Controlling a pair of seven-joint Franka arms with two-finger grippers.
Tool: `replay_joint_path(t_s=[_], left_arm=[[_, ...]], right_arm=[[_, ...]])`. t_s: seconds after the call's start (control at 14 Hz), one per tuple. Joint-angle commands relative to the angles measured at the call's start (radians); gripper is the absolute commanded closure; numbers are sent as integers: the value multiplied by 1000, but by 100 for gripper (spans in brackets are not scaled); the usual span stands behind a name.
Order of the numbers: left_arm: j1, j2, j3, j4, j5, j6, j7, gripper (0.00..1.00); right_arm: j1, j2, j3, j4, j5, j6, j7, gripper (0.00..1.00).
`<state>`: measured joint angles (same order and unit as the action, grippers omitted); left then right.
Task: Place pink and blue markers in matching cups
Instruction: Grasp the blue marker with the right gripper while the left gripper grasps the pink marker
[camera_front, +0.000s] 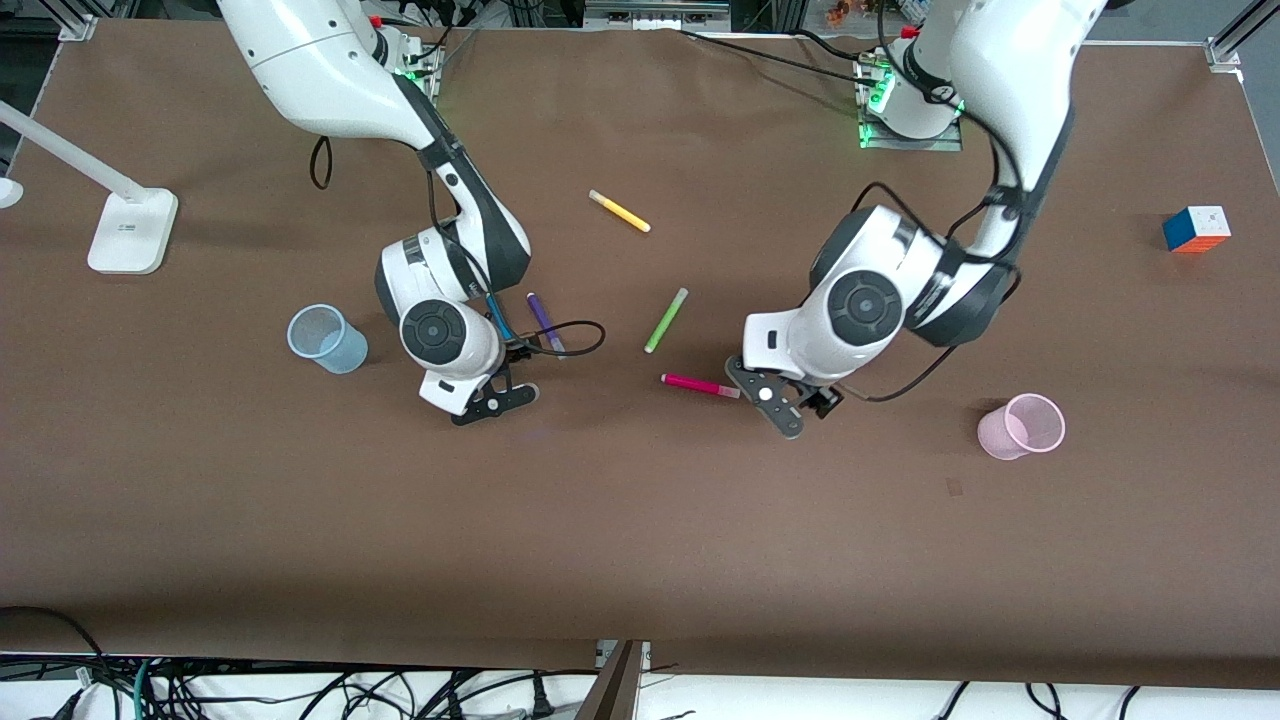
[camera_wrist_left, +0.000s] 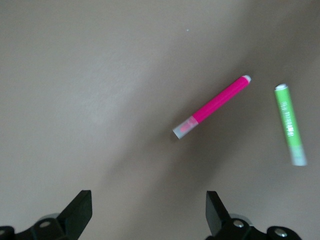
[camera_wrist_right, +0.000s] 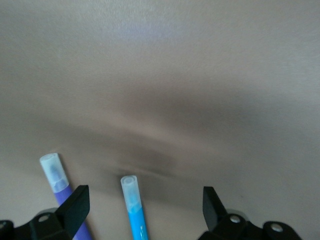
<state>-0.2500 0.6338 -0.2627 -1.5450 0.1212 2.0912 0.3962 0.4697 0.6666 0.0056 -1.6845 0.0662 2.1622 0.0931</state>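
Now both grippers gape wide — left gripper (camera_front: 778, 398) by the pink marker (camera_front: 699, 385), right gripper (camera_front: 495, 398) over the blue marker (camera_wrist_right: 135, 210).

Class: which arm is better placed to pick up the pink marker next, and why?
Left. The left gripper hangs open close beside the pink marker; the right gripper is open over the blue marker.

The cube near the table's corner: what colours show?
Cube: blue, orange and white faces, front view.
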Motion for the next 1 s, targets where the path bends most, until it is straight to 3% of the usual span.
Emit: replay_joint_path(t_s=[0.0, 0.21, 0.36, 0.5, 0.93], left_arm=[[-35, 81, -3, 40, 159, 74, 102, 0], [-92, 158, -1, 28, 227, 202, 159, 0], [-109, 170, -3, 22, 255, 224, 156, 0], [-149, 170, 0, -10, 259, 228, 153, 0], [-144, 167, 2, -43, 275, 230, 156, 0]], right_arm=[[9, -19, -7, -46, 15, 33, 4, 2], [12, -19, -7, -61, 15, 38, 4, 29], [12, -19, -7, -72, 15, 54, 4, 30], [12, -19, -7, -77, 14, 65, 4, 37], [23, -16, -7, -78, 15, 76, 4, 38]])
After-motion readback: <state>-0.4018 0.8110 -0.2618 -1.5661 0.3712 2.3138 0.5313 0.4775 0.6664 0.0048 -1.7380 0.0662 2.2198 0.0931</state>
